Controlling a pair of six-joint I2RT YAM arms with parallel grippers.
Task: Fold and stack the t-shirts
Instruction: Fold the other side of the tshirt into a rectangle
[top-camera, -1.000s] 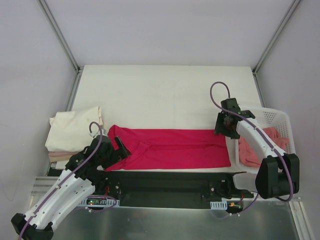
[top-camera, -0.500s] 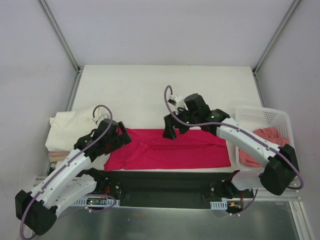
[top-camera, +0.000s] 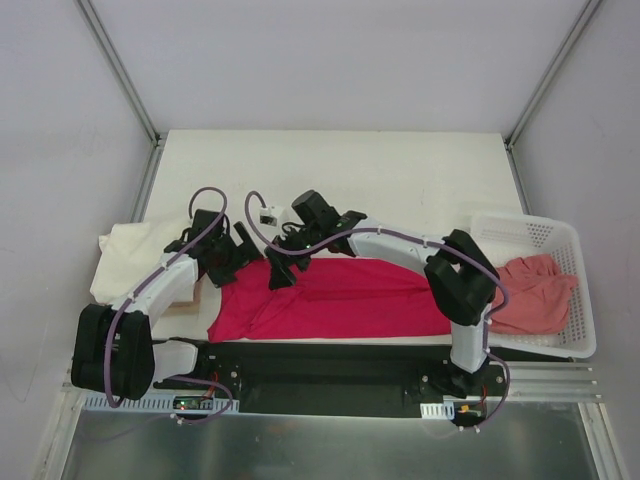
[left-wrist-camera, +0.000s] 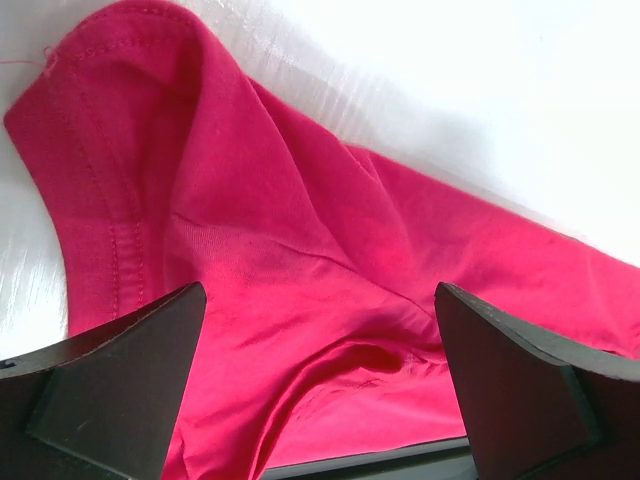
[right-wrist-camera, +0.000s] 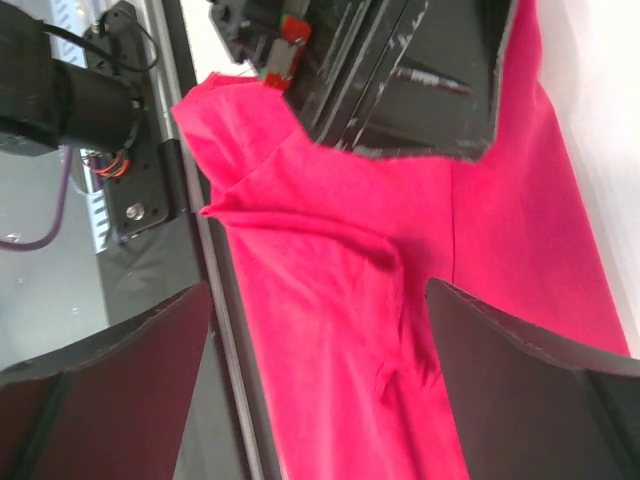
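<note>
Masking crimson t-shirt (top-camera: 345, 300) corner overhead: left gripper (top-camera: 238, 260), right gripper (top-camera: 281, 273).

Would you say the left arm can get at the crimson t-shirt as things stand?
Probably yes: the left gripper hangs open just over the crimson t-shirt with nothing between; the right gripper sits alongside, not across.

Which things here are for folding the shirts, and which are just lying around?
For the job:
crimson shirt, spread at the front
cream shirt, on the left
salmon shirt, in the basket

Just lying about:
the basket itself
the table
</note>
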